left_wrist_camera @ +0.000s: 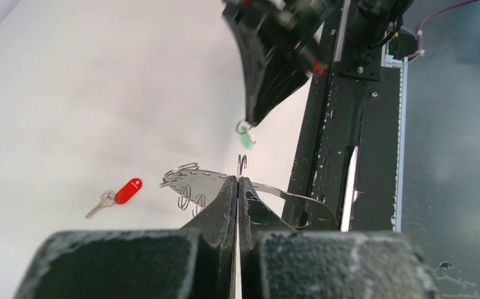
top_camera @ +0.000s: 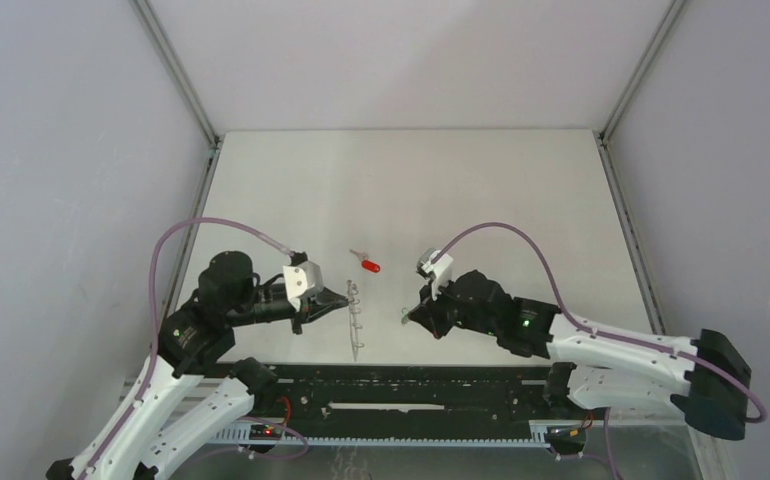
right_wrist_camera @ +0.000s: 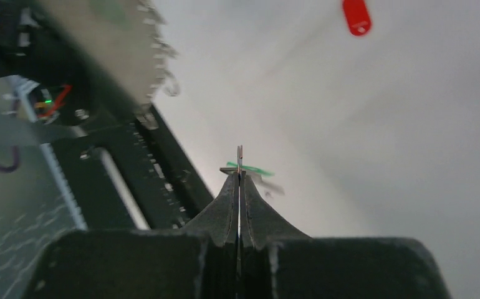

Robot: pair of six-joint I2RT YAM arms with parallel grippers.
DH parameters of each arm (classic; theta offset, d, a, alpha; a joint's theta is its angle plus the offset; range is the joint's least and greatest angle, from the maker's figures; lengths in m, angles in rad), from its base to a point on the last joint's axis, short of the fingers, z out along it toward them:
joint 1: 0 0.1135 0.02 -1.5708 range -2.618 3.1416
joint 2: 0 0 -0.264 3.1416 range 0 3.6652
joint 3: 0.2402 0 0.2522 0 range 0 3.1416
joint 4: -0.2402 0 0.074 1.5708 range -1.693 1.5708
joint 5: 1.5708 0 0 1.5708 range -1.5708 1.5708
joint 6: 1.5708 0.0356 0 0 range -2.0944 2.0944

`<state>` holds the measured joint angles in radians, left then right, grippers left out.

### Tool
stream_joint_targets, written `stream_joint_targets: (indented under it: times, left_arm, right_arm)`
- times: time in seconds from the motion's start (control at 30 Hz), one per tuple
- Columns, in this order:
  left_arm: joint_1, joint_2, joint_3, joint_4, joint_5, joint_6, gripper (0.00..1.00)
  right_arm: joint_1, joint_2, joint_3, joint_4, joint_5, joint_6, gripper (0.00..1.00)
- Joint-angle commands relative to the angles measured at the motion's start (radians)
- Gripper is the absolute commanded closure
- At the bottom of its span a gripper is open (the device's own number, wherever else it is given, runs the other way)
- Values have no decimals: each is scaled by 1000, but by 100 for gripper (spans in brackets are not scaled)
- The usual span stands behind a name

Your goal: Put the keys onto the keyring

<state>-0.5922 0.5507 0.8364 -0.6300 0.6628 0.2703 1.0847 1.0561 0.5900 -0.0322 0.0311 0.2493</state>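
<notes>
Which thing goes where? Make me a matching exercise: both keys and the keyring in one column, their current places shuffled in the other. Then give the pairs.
Column one
1. red key
2. green key
3. keyring

Column two
A. pinched in the shut left gripper
B. lying on the table, clear of both arms
C. held at the tips of the shut right gripper

Pairs: 1-B, 2-C, 3-A
</notes>
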Motion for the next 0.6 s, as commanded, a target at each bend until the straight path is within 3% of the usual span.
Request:
stream_joint_targets:
  times: [0.0, 0.2, 0.57]
  left_arm:
    - [5, -5, -17, 34, -29, 54, 100]
    - [5, -8, -18, 48, -32, 59, 100]
    - [1, -30, -33, 61, -36, 124, 100]
  right_arm:
    - [58, -78, 130, -184, -118, -5, 100]
    - [182, -59, 348, -303, -64, -41, 100]
    - [190, 96, 581, -295, -103, -42, 100]
